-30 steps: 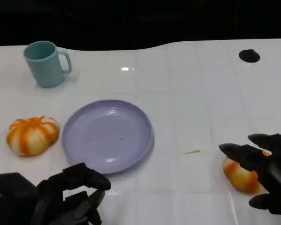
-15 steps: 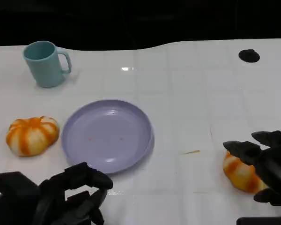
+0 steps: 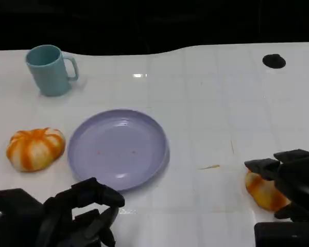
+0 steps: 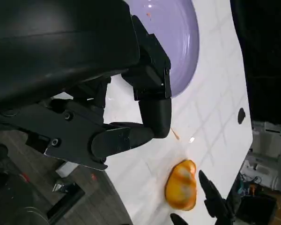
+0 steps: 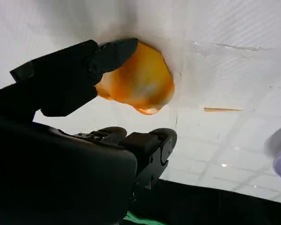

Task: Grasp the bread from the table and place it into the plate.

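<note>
The glossy orange-and-white bread roll (image 3: 264, 191) lies on the white surface (image 3: 211, 113) at the right, beneath the right robot hand (image 3: 291, 180), whose spread fingers straddle it, not clamped; the round lavender plate (image 3: 117, 148) sits well leftward.

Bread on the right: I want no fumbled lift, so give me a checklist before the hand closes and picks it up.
1. Right hand over the bread: ok, its fingers reach across the top.
2. Firm grip: not yet; the thumb side looks apart from the bread in the right wrist view.
3. Bread on the table: ok, not lifted.
4. Plate free to receive: ok, only crumbs inside.
5. Path to the plate: ok, only a small sliver lies between.
6. Left hand out of the way: ok, it sits near the plate's front edge, holding nothing.
</note>
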Controlling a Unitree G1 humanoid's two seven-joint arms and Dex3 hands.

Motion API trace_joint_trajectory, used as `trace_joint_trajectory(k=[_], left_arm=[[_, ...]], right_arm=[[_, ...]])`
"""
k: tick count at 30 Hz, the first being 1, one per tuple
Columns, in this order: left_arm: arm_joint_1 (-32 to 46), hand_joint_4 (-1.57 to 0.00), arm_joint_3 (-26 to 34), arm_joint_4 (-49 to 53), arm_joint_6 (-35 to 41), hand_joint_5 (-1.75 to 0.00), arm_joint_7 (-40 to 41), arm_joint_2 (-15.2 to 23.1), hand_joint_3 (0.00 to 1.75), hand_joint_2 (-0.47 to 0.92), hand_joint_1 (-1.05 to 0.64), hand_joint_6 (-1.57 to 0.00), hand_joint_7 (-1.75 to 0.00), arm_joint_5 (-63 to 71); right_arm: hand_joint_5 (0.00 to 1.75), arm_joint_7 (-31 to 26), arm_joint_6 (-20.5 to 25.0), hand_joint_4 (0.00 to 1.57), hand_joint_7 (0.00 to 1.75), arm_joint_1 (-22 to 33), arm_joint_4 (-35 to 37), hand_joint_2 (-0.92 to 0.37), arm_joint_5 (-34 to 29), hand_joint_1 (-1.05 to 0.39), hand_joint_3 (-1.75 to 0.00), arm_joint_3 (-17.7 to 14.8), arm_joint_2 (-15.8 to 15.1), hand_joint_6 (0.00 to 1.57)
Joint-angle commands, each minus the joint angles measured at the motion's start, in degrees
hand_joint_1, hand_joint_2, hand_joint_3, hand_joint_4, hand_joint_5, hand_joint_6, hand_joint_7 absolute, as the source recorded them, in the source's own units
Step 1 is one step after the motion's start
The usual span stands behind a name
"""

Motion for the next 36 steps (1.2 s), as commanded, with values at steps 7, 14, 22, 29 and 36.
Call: trace_joint_trajectory(k=[7, 14, 22, 29, 36], left_arm=[[0.61, -0.65, 0.36, -0.92, 0.21, -1.75, 0.39, 0.34, 0.57, 0.87, -0.34, -0.64, -1.29, -0.19], [0.67, -0.65, 0.45, -1.59, 1.1, -1.75, 0.77, 0.09, 0.57, 0.87, -0.34, -0.64, -1.28, -0.5], [0.64, -0.65, 0.05, -2.01, 0.54, -1.75, 0.66, 0.42, 0.57, 0.87, -0.34, -0.64, -1.28, 0.5], [0.5, -0.66, 0.05, -2.02, 0.37, -1.75, 0.66, 0.15, 0.57, 0.88, -0.33, -0.64, -1.29, 0.34], [0.26, -0.65, -0.24, -2.17, 0.43, -1.75, 0.95, 0.32, 0.58, 0.87, -0.33, -0.63, -1.3, 0.92]], right_arm=[[0.14, -0.05, 2.8, 0.25, 0.01, -4.21, 6.44, -0.82, 5.61, -0.39, -0.02, 1.47, 0.81, 0.39], [0.13, 0.66, 5.35, 0.26, 0.01, -6.68, 10.82, -0.89, 11.16, -0.43, -0.03, 1.69, 1.7, 0.4], [0.13, 0.88, 6.87, 0.31, 0.02, -9.25, 14.16, -0.92, 14.82, -0.44, -0.06, 2.4, 1.49, 0.44], [0.24, -7.87, 3.72, 0.8, 0.11, -10.48, 17.95, -0.91, 17.8, -0.3, -0.02, 0.66, 3.37, 0.86], [1.68, -18.43, -4.33, 0.85, 0.79, -12.05, 23.04, -0.59, 19.93, -0.02, -0.79, -0.01, 3.43, 1.05]])
